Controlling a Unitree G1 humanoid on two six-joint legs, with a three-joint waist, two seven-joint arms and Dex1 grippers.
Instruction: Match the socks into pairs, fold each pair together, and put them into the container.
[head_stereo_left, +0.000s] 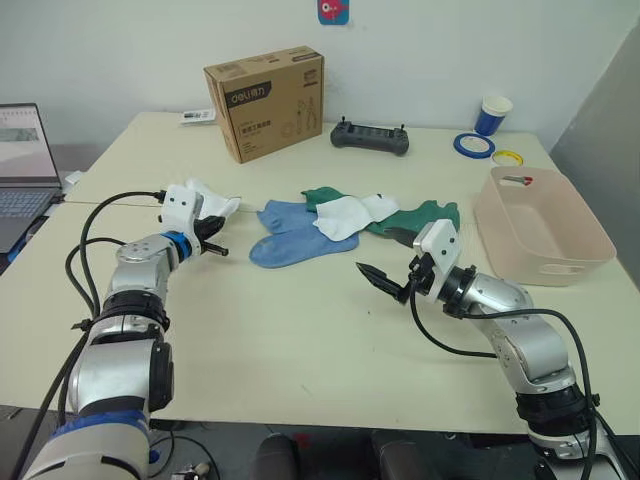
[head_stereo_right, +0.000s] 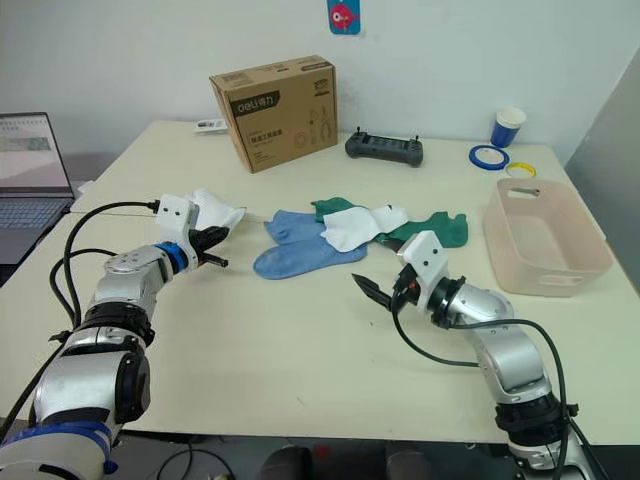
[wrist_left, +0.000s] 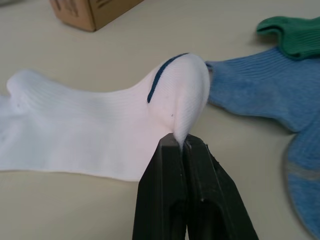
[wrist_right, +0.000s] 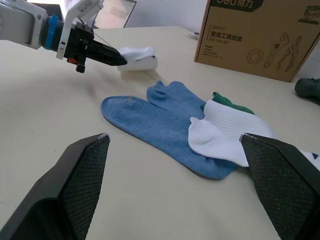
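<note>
Green socks (head_stereo_left: 425, 215) half-hidden under white sock (head_stereo_left: 345, 215)

A cream table (head_stereo_left: 300, 330) carries a cardboard box (head_stereo_left: 265, 100) upper centre, black controller (head_stereo_left: 371, 137), blue cup (head_stereo_left: 492, 115), tape rolls (head_stereo_left: 473, 145), pink bin (head_stereo_left: 540, 225) right, laptop (head_stereo_left: 22, 170) left, and socks (head_stereo_left: 330, 220) mid-frame.

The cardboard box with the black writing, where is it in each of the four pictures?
Left eye view: cardboard box at the table's far side, behind the socks.
Right eye view: same box, far side, left of the black controller.
Left wrist view: only a corner, beyond the white sock.
Right wrist view: box behind the blue socks.
Shared landmark: the blue socks.
</note>
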